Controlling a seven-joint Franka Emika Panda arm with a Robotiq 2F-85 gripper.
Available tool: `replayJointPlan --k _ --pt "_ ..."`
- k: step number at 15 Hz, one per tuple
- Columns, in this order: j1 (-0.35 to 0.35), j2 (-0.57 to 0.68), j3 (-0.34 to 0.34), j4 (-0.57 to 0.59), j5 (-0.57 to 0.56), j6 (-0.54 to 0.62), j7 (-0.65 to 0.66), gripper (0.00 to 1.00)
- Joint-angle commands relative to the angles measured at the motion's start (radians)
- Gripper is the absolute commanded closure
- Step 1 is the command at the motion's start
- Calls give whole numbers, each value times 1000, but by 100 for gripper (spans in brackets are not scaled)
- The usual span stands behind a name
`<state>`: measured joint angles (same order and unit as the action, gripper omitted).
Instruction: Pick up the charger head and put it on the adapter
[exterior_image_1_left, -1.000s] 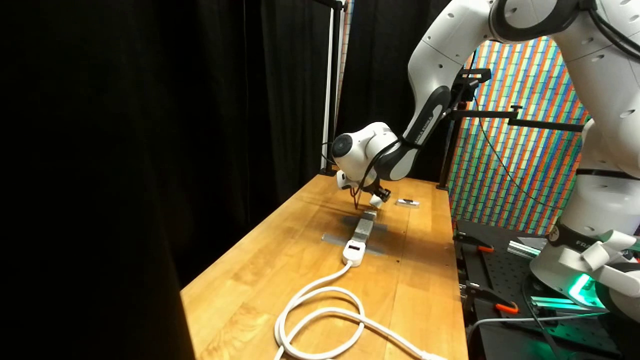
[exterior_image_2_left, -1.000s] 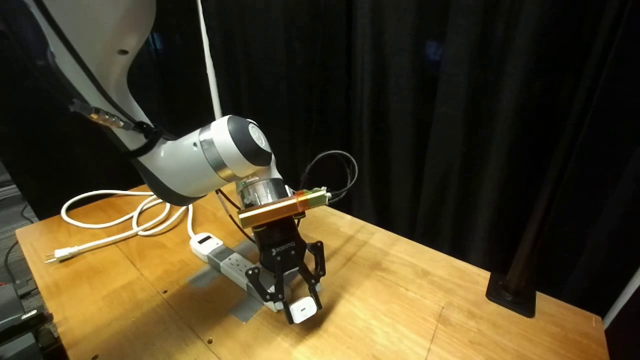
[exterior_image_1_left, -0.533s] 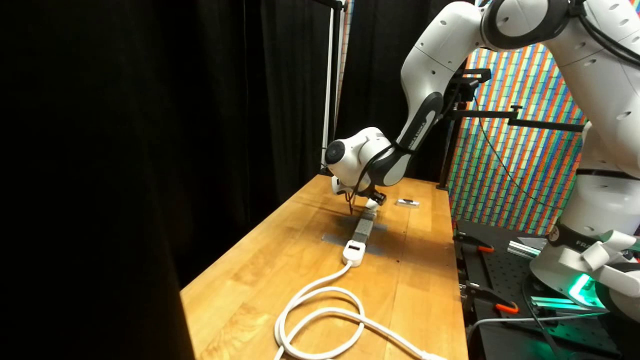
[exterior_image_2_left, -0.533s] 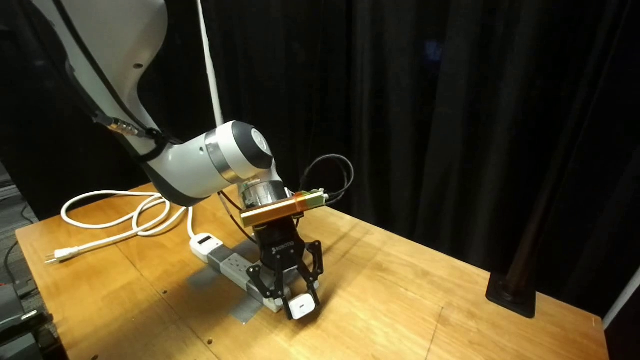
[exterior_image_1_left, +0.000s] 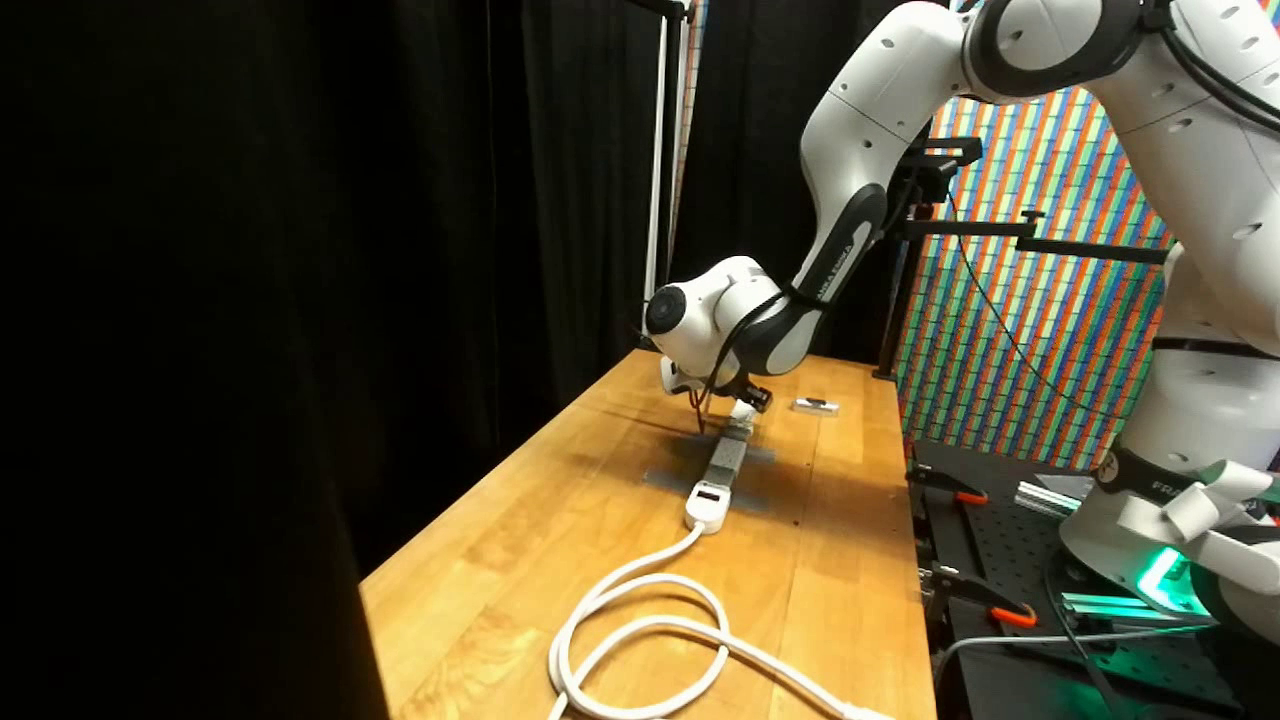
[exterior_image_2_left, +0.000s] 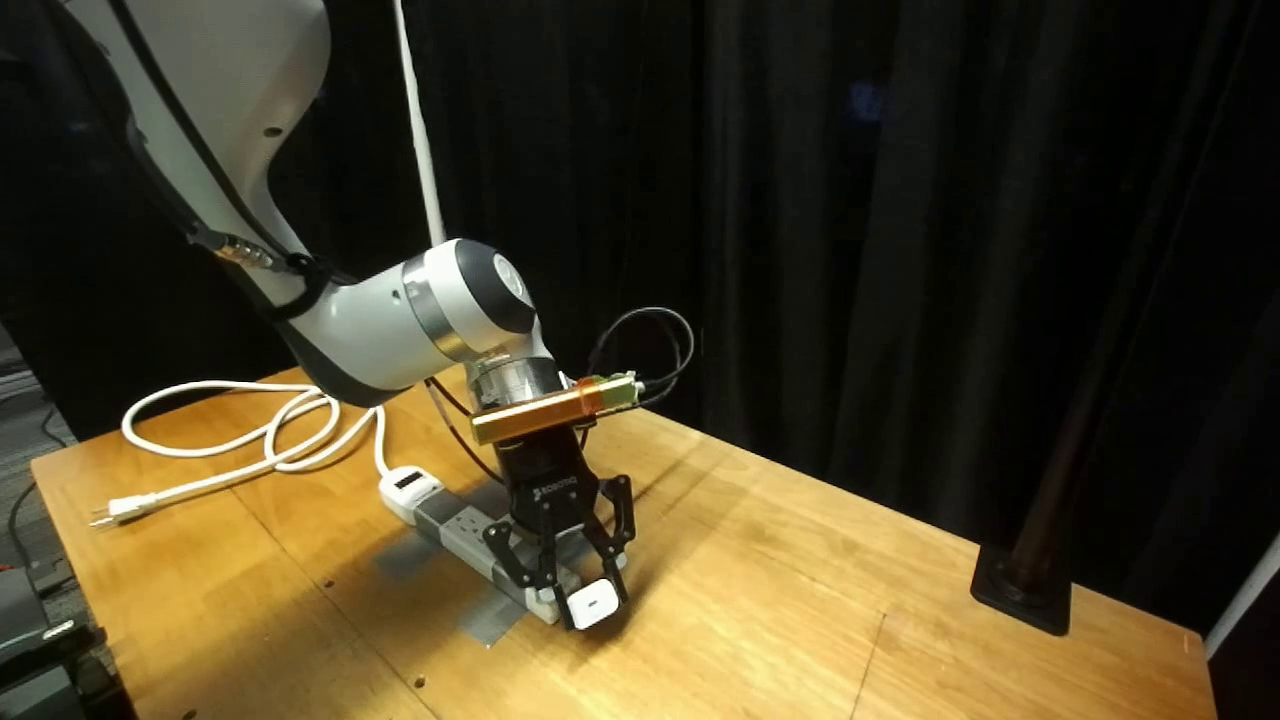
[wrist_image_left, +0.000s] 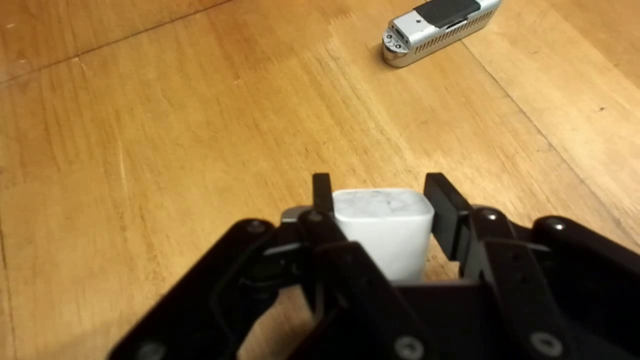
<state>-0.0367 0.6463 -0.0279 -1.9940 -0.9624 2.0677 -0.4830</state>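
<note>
The charger head is a small white cube (exterior_image_2_left: 594, 604), held between the fingertips of my gripper (exterior_image_2_left: 592, 598). In the wrist view the charger head (wrist_image_left: 387, 245) sits upright between the two black pads of the gripper (wrist_image_left: 379, 192), against the left pad. In an exterior view it shows as a small white patch (exterior_image_1_left: 742, 411) below the wrist. The adapter is a long, mostly grey strip (exterior_image_2_left: 470, 532) taped to the table, also visible in an exterior view (exterior_image_1_left: 726, 462). The charger head is close by its far end; I cannot tell whether they touch. The adapter is out of the wrist view.
A silver device with a dark top (wrist_image_left: 432, 32) lies on the table, also seen in an exterior view (exterior_image_1_left: 815, 406). The adapter's white cable (exterior_image_1_left: 655, 622) lies in loops. Grey tape (exterior_image_2_left: 492, 618) crosses the strip. A black post base (exterior_image_2_left: 1022, 592) stands near the table edge.
My gripper, with the charger head still in it, has moved a short way towards the adapter's end. The adapter has not moved.
</note>
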Motion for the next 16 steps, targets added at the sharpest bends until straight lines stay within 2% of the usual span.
replayJointPlan --k 1,12,16 --pt "27 -28 38 -33 -12 -47 4 77" --pt "62 -72 126 -84 -15 -112 10 77" --pt "30 -140 139 -96 62 -88 7 77"
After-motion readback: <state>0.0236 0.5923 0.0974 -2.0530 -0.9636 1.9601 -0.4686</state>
